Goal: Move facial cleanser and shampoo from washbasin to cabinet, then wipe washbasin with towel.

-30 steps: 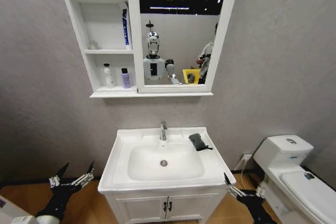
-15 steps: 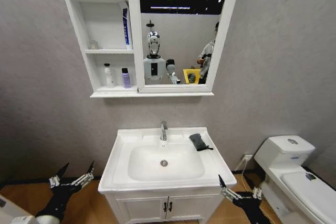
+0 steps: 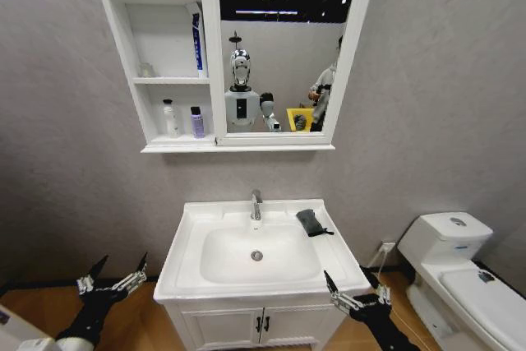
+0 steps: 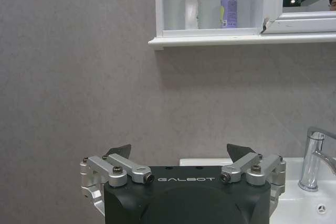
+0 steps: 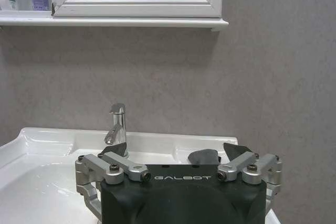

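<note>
Towel, small dark grey-black folded cloth (image 3: 309,221), lies on the far right rim of the white rectangular ceramic washbasin (image 3: 191,223), right of the chrome tap (image 3: 256,204). White bottle (image 3: 169,117) and purple bottle (image 3: 196,122) stand on the lowest shelf of the white wall-mounted cabinet (image 3: 125,34). Right claw (image 3: 354,290) hangs open at the basin's near right corner; left claw (image 3: 113,276) open, low, left of the basin.

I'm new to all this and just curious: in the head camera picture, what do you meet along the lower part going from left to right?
Open left gripper → white rectangular ceramic washbasin → small dark grey-black folded towel on its back rim → open right gripper → white toilet.
</note>
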Available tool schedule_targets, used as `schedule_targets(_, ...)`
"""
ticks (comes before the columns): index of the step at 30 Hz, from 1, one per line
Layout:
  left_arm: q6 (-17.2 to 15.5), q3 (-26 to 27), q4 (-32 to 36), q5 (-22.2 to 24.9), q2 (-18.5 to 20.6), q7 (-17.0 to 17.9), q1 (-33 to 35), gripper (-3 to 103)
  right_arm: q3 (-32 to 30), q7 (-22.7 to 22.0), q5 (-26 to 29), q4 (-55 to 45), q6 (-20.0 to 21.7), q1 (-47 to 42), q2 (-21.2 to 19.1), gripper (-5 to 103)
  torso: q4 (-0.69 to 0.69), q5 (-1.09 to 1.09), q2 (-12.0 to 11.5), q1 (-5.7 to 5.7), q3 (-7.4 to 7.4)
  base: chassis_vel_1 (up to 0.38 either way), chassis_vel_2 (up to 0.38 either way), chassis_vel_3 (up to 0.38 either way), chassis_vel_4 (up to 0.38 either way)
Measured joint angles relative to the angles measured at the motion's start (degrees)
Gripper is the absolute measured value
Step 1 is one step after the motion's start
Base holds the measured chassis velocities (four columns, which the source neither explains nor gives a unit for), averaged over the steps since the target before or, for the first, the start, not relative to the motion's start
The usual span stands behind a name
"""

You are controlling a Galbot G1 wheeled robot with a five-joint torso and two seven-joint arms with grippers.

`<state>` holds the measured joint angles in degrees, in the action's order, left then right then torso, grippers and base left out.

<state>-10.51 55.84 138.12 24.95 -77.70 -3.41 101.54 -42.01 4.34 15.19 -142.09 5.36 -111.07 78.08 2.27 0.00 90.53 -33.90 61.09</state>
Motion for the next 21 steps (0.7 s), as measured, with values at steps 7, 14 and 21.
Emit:
schedule_targets(7, 0.0, 0.0, 0.0, 0.0, 0.0, 0.0, 0.0, 100, 0.02, -0.01, 0.03, 0.16, -0.08, 0.1, -0.01, 100, 0.0, 0.0, 0.0, 0.0, 0.0, 0.0, 0.0, 0.0, 0.0)
schedule_targets(14, 0.0, 0.0, 0.0, 0.0, 0.0, 0.0, 0.0, 100, 0.02, -0.05, 0.06, 0.24, -0.11, 0.14, 0.0, 100, 0.0, 0.0, 0.0, -0.01, 0.0, 0.0, 0.0, 0.0, 0.0)
schedule_targets(21, 0.0, 0.0, 0.0, 0.0, 0.0, 0.0, 0.0, 100, 0.02, -0.09, 0.09, 0.29, -0.14, 0.17, 0.0, 100, 0.0, 0.0, -0.01, -0.01, 0.0, 0.1, -0.105, -0.1, 0.098)
